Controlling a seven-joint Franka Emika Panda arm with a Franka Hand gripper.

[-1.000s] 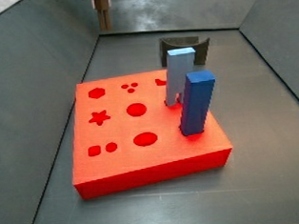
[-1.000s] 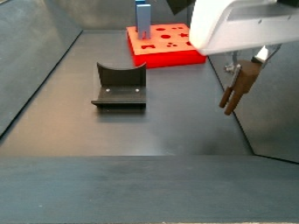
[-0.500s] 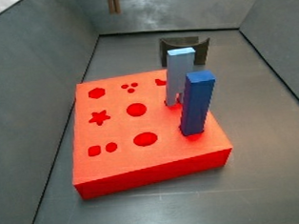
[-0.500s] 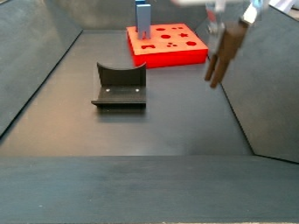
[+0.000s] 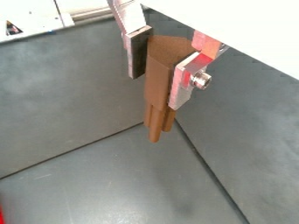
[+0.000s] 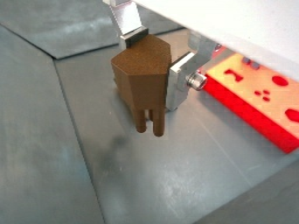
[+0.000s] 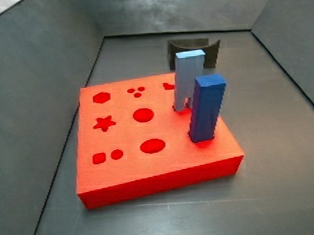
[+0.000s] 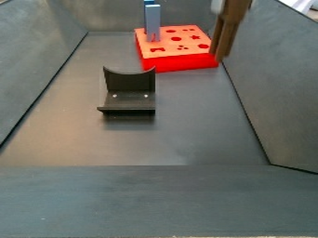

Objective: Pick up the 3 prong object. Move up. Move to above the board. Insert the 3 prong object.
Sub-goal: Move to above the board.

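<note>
My gripper (image 5: 159, 63) is shut on the 3 prong object (image 5: 158, 101), a brown wooden piece with its prongs pointing down. Both wrist views show it clamped between the silver fingers (image 6: 179, 77), with the object (image 6: 138, 83) held well above the grey floor. In a side view the object (image 8: 229, 28) hangs at the top edge, beside the right side of the red board (image 8: 174, 62); the gripper itself is cut off above. The board (image 7: 164, 174) with its cut-out holes also shows in a wrist view (image 6: 247, 103), off to one side of the object.
Two tall blue blocks (image 7: 206, 106) (image 7: 189, 75) stand in the board's right side; both show in a side view (image 8: 152, 19). The dark fixture (image 8: 125, 91) stands on the floor away from the board, and behind the board in a side view (image 7: 193, 49). Grey walls ring the floor.
My gripper has carried the 3 prong object upward and toward the board. It has gone out of the top of one side view; in the other side view only the object still shows.
</note>
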